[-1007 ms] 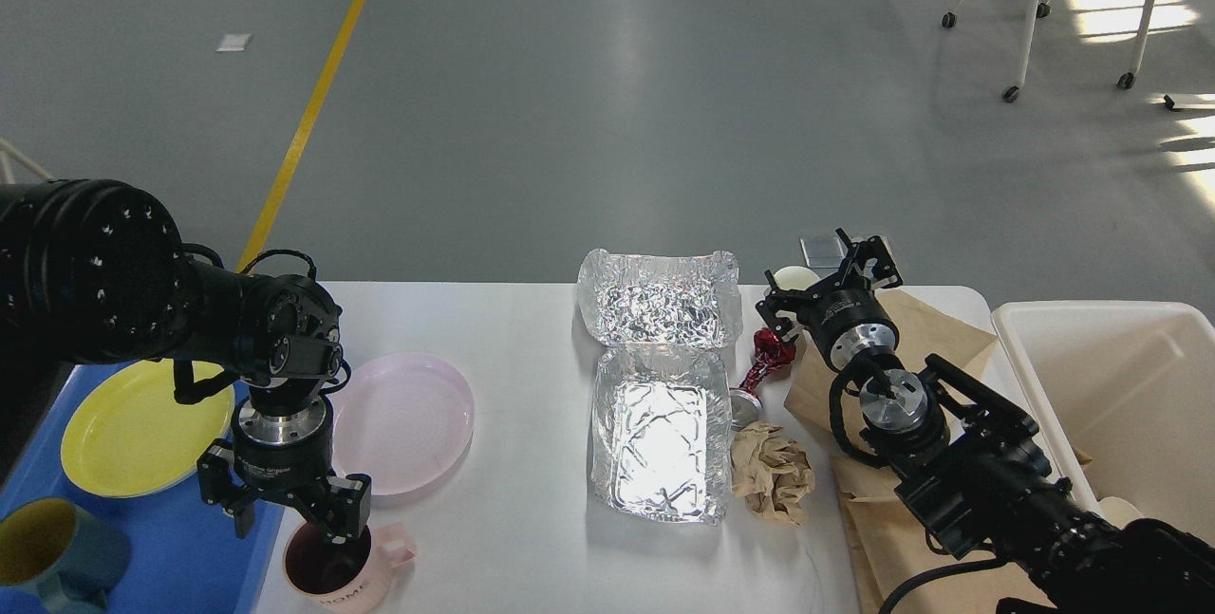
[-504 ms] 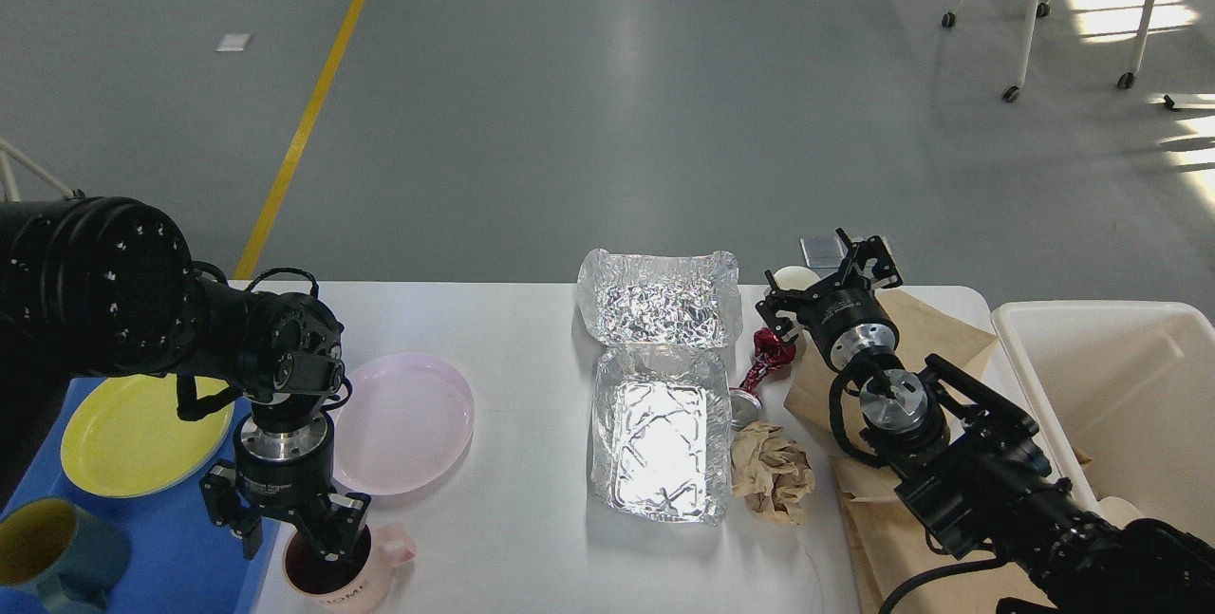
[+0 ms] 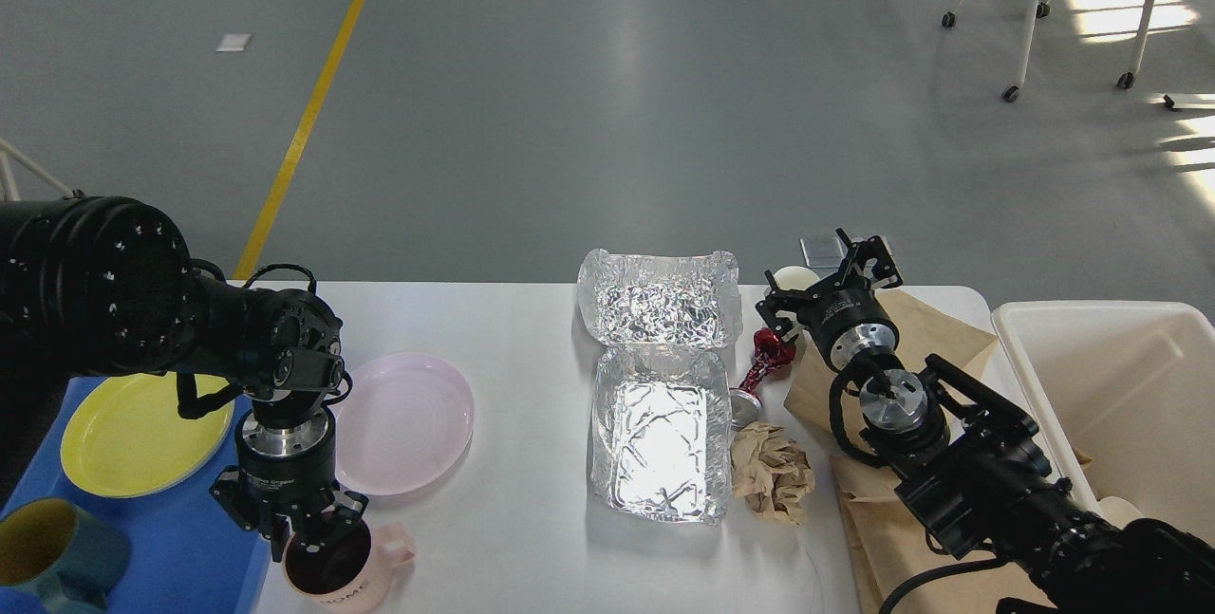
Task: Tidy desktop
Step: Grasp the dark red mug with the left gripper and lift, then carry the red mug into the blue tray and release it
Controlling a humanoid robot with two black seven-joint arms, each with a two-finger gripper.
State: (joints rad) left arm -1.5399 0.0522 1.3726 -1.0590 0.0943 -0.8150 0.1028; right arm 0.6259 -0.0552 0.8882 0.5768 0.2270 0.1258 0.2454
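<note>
**Desk tidying: early stage, most items not yet sorted**

The desk (image 3: 513,538) runs across the lower frame, between a blue tray (image 3: 180,557) on its left and a cream bin (image 3: 1111,377) on its right.

Done, as judged from present positions: a yellow plate (image 3: 133,434) and a teal mug (image 3: 52,552) sit in the tray.

Outstanding: a pink plate (image 3: 408,419), a pink mug (image 3: 337,571), an opened foil container (image 3: 660,396), a crumpled paper wad (image 3: 774,472), a crushed red can and a brown paper bag (image 3: 930,329) all lie on the desk.

The left gripper (image 3: 302,530) is at the pink mug's rim, jaws drawn close about it; a firm pinch cannot be confirmed. The right gripper (image 3: 835,277) hovers over the bag's far end, jaws spread, holding nothing.
</note>
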